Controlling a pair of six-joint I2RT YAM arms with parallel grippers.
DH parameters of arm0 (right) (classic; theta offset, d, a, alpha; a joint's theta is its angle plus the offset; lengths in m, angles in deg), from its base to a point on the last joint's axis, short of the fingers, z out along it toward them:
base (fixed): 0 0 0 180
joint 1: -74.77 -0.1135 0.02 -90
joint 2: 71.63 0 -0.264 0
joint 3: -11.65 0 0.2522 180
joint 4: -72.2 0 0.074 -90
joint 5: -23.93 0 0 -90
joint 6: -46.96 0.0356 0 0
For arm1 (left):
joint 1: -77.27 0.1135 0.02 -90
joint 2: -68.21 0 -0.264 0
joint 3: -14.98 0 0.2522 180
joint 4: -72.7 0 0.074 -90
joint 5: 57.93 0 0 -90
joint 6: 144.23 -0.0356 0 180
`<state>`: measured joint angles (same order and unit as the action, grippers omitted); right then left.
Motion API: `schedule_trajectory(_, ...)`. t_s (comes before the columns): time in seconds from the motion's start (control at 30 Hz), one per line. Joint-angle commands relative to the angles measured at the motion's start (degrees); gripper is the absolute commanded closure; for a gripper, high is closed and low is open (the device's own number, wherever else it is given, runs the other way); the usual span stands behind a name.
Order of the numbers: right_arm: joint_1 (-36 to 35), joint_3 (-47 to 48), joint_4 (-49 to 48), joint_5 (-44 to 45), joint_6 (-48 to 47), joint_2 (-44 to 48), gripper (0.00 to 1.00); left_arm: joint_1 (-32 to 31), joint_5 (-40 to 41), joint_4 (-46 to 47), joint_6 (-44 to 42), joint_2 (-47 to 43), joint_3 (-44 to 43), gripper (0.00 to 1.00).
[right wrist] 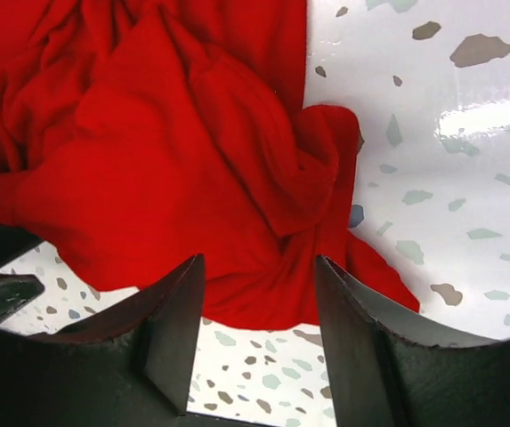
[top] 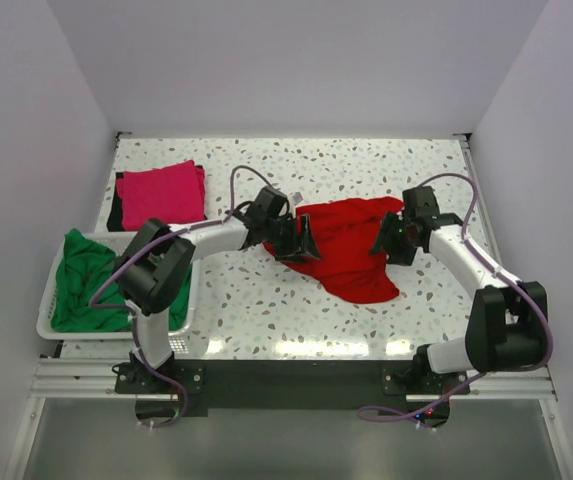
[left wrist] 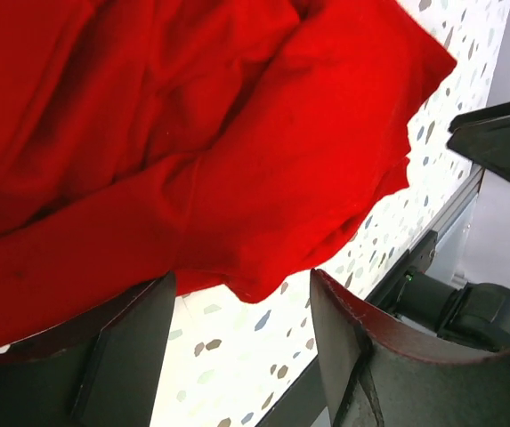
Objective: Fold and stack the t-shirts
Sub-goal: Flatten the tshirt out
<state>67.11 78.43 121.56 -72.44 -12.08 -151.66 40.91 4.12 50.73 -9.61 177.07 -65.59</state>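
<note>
Closest to each wrist lens I see the dark fingers of that arm. On the left pincer (left wrist: 241,286) the two fingers stand apart, and one corner of the red t-shirt (left wrist: 192,133) hangs down into the gap between their tips; I cannot see that either finger presses on it, so I call this pincer open. The right pincer (right wrist: 259,267) has its fingers apart too. A bunched lower edge of the same shirt lies between and just beyond its tips, but the cloth is not pinched. From the top camera, both arms reach inward to this shirt, the left pincer at its left border and the right pincer at its upper right border. The shirt lies crumpled, not folded, near the middle of the speckled white bench (top: 266,310). Further out, the pink t-shirt (top: 161,193) lies folded flat at the far left of the bench, well apart from the red one. Nearer to me on the left, the green t-shirt (top: 86,280) sits loosely inside a white basket (top: 86,334), just beside the left arm.
</note>
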Motion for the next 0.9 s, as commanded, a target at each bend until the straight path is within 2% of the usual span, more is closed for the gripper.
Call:
schedule_trajectory(0.0,-0.2,-0.5,-3.3,-4.6,-2.2,-1.9,0.45,1.3,2.4,0.6,1.2,-3.6,-1.6,0.33)
schedule_trajectory(0.1,-0.2,-0.8,-4.9,-7.0,-2.9,-4.1,0.51,4.0,3.1,1.2,1.9,-5.8,0.4,0.33)
schedule_trajectory(0.33,-0.2,-0.2,-4.5,-6.8,-3.7,-6.5,0.56,10.4,5.1,1.0,1.1,-10.0,3.6,0.32)
schedule_trajectory(0.6,-0.2,-1.6,-4.7,-7.1,-4.5,-8.2,0.6,11.2,9.1,-4.4,-5.6,-6.3,-4.0,0.31)
schedule_trajectory(0.73,-0.1,-1.3,-5.4,-8.7,-4.9,-9.4,0.72,11.2,10.7,-5.9,-8.8,-4.5,-6.9,0.31)
schedule_trajectory(0.77,-0.1,-0.7,-4.8,-8.9,-5.1,-9.5,0.81,11.1,10.8,-6.0,-9.2,-4.0,-7.5,0.31)
schedule_trajectory(0.87,-0.1,0.5,-2.9,-8.3,-5.2,-8.5,0.97,10.9,11.7,-7.3,-10.6,-2.0,-9.9,0.31)
